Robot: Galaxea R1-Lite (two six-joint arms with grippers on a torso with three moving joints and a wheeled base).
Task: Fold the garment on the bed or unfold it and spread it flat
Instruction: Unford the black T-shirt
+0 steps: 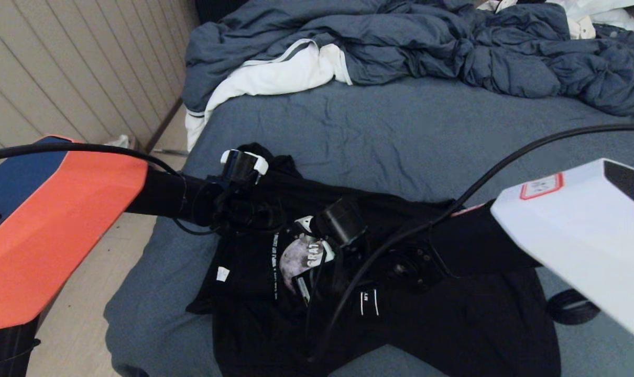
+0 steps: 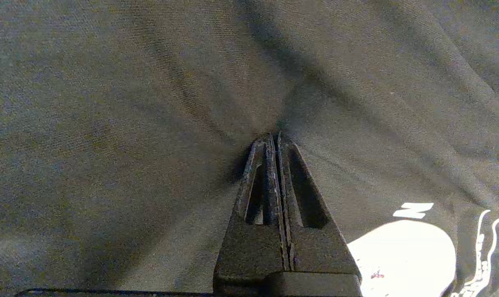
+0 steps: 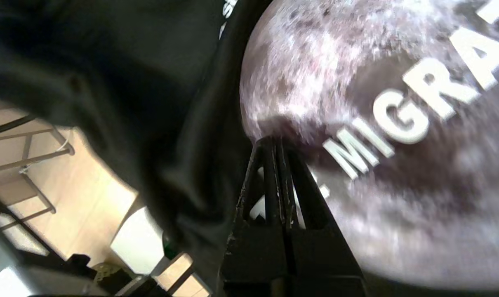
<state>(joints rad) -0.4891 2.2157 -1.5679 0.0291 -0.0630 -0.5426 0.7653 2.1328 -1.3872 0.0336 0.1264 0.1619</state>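
The garment (image 1: 453, 324), a black T-shirt, lies crumpled on the near part of the bed (image 1: 374, 131), with its grey moon print (image 1: 298, 256) and white lettering facing up. My left gripper (image 2: 274, 136) is shut, and creases in the black cloth (image 2: 150, 103) radiate from its tips. My right gripper (image 3: 274, 140) is shut on the fabric at the edge of the moon print (image 3: 356, 62), beside the "MIGRA" letters. That fold is raised, with floor showing beneath it. In the head view both wrists are over the shirt, apart from each other, the left arm (image 1: 165, 193) coming from the left and the right arm (image 1: 479, 241) from the right.
A rumpled blue-grey duvet (image 1: 401, 42) and a white cloth (image 1: 275, 73) are heaped at the far end of the bed. Wooden floor (image 1: 86, 293) and a panelled wall (image 1: 60, 68) lie to the left. A black round object (image 1: 574, 306) sits near the shirt's right edge.
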